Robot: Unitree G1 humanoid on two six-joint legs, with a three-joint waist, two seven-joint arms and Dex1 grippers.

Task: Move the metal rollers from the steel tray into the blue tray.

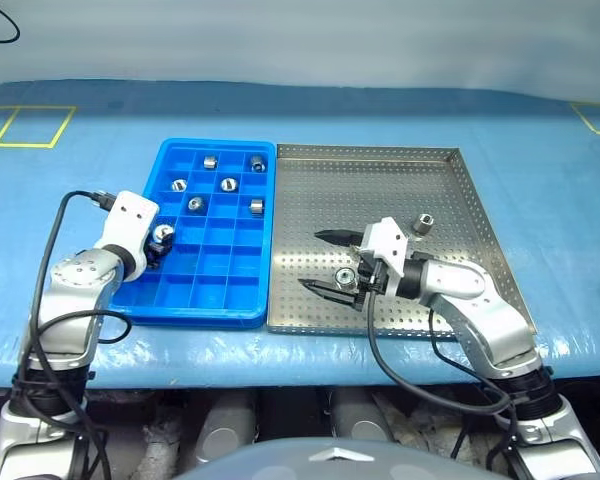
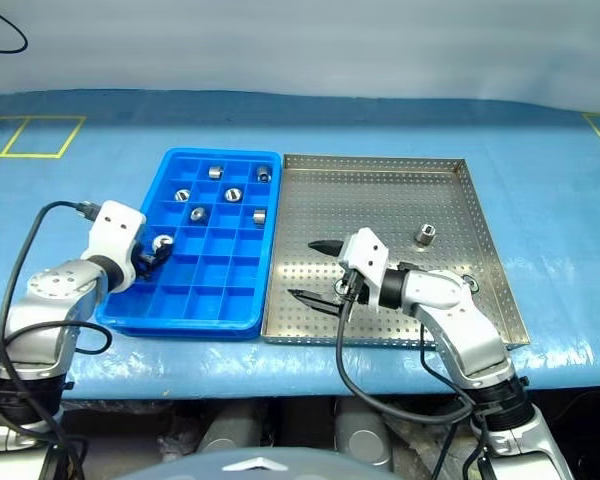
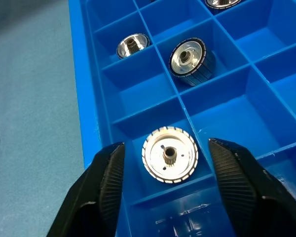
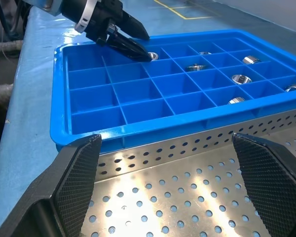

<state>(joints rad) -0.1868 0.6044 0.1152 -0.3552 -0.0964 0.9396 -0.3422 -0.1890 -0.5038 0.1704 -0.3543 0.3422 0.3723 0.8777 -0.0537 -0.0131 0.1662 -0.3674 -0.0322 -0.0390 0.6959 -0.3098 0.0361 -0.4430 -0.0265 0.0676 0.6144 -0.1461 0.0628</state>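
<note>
Metal rollers in the blue tray: six are seen lying in separate compartments of the far half, among them two (image 1: 209,162) in the far row; a seventh (image 3: 169,155) lies in a compartment by the left wall, between the fingers of the left end effector.
Metal rollers in the steel tray: one (image 1: 423,223) stands on the perforated floor towards the right side; another (image 1: 346,276) lies between the fingers of the right end effector.
Blue tray (image 1: 199,303): set on the counter, its right wall touching the left rim of the steel tray.
Steel tray (image 1: 370,153): placed to the right of the blue tray, on the counter.
Left end effector (image 3: 166,170): fingers are spread open on either side of the roller, with a gap on each side; nothing is gripped. It is positioned over the left column of the blue tray.
Right end effector (image 1: 329,262): fingers are held wide apart above the near left part of the steel tray, pointing towards the blue tray; nothing is grasped.
Counter (image 1: 100,150): covered with a blue sheet, marked with yellow lines at the far corners.
</note>
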